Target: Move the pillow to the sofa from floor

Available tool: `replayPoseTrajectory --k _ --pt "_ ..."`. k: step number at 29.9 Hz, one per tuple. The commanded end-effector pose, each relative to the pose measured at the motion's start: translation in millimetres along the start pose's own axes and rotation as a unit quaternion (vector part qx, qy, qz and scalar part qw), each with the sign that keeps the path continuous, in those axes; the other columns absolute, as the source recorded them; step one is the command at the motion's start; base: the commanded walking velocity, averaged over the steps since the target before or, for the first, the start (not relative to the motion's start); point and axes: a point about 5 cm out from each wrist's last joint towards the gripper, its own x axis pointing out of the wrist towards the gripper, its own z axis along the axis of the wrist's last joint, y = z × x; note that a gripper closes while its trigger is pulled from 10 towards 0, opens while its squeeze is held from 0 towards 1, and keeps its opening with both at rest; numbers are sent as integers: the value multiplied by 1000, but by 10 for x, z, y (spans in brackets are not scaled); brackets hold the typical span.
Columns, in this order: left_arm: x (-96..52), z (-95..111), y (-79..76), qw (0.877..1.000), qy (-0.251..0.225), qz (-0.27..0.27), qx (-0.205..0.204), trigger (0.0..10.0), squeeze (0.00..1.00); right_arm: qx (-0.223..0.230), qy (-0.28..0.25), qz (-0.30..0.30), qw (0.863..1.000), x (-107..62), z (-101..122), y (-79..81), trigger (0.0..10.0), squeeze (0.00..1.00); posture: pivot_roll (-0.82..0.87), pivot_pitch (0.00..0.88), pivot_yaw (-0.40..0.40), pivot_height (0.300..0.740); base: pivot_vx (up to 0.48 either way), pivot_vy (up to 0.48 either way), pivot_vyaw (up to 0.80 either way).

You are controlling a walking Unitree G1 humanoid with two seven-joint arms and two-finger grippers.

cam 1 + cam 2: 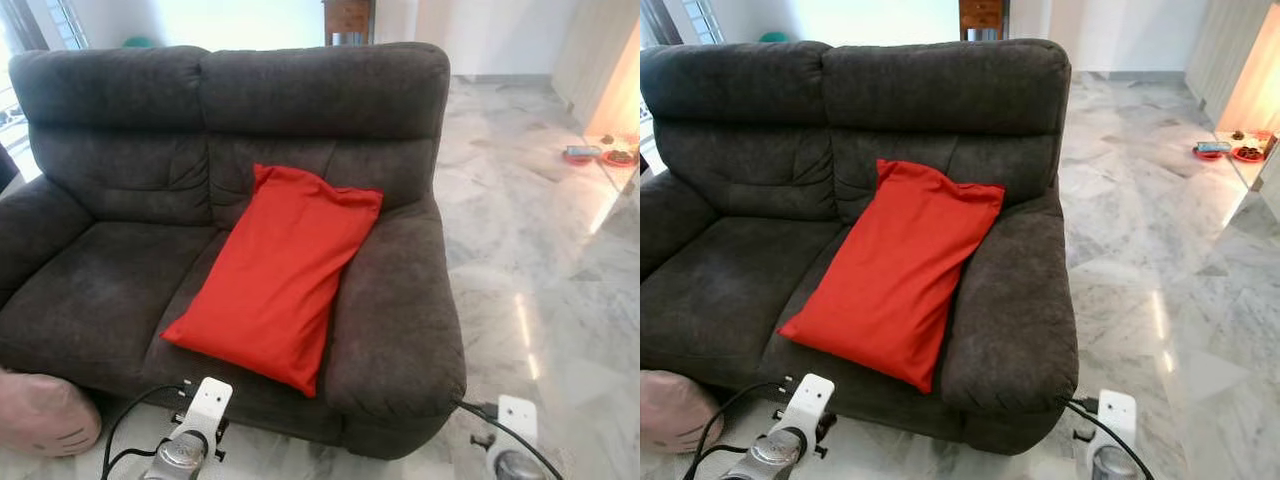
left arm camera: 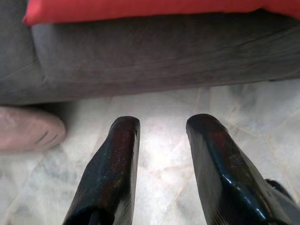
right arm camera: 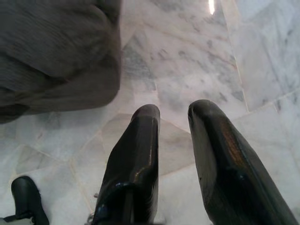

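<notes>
A red pillow lies tilted on the right seat of the dark grey sofa, leaning against the backrest and the right armrest. Its red lower edge appears above the sofa's front in the left wrist view. My left gripper hangs low over the marble floor in front of the sofa, open, with nothing between its fingers. Over the floor beside the sofa's right front corner, my right gripper is open and empty too. Both silver wrists sit at the bottom of the eye views.
A pink cushion with a drawn face lies on the floor at the sofa's left front corner. Glossy marble floor stretches out to the right. Red dishes sit on the floor far right. A wooden cabinet stands behind the sofa.
</notes>
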Motion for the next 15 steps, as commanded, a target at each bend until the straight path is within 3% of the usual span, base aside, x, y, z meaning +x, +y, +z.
replayPoseTrajectory --k 1,5,10,15 --pt "-24 -117 80 1000 26 14 -8 10000 0 -3 -3 3 1000 0 41 43 10000 0 -92 0 63 740 0 0 0" --pt "-73 -295 68 999 52 -2 13 10000 0 43 5 -19 999 -4 42 72 10000 0 -153 0 134 740 0 0 0" --pt "-60 -259 74 999 51 -2 5 10000 0 63 6 -26 998 -2 65 72 10000 0 -200 0 154 740 0 0 0" --pt "-33 -182 -24 999 47 -18 4 10000 0 79 11 -36 996 3 75 18 10000 0 -198 0 150 740 0 0 0"
